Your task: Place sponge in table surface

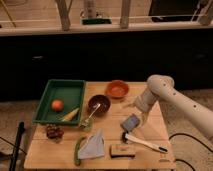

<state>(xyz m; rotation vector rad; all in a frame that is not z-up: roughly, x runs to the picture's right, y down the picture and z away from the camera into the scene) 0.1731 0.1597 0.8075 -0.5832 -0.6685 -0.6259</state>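
Observation:
The sponge (131, 121), a small flat grey-blue pad, lies on the light wooden table surface (113, 124), right of centre. My gripper (140, 118) hangs at the end of the white arm that reaches in from the right. It is by the sponge's right side. I cannot tell whether it touches the sponge.
A green tray (44, 104) at the left holds an orange fruit (57, 105) and a yellow item (70, 115). A brown bowl with a spoon (99, 105) and an orange bowl (118, 90) stand behind the sponge. A brush (145, 142), a tan block (122, 150) and a grey cloth (93, 146) lie in front.

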